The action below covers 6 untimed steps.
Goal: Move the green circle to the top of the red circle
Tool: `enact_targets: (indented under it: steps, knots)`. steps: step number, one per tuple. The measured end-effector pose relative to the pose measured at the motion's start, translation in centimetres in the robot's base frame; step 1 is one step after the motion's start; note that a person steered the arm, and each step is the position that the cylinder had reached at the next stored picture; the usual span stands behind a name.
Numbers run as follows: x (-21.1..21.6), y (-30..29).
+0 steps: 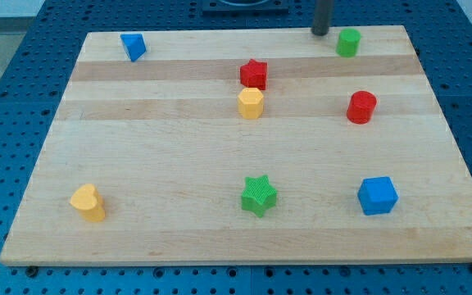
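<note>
The green circle (349, 42) stands near the board's top edge at the view's upper right. The red circle (361, 107) stands below it, about a quarter of the board's depth further down and slightly to the right. My rod comes down from the view's top and my tip (321, 33) rests on the board just left of the green circle, a small gap apart from it.
A red star (254, 74) and a yellow hexagon (251, 104) stand close together mid-board. A blue triangle (133, 46) is at the upper left, a yellow heart (88, 201) at the lower left, a green star (259, 196) at the bottom middle, a blue cube (377, 195) at the lower right.
</note>
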<state>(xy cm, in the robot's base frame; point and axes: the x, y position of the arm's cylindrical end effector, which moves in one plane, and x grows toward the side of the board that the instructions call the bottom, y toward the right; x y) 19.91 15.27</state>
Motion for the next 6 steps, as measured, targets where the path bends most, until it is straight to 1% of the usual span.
enact_targets:
  steps: [1,2,5,6]
  knots:
    - [0.0,2.4]
    - [0.2,2.4]
    - [5.3,2.4]
    - [6.7,3.4]
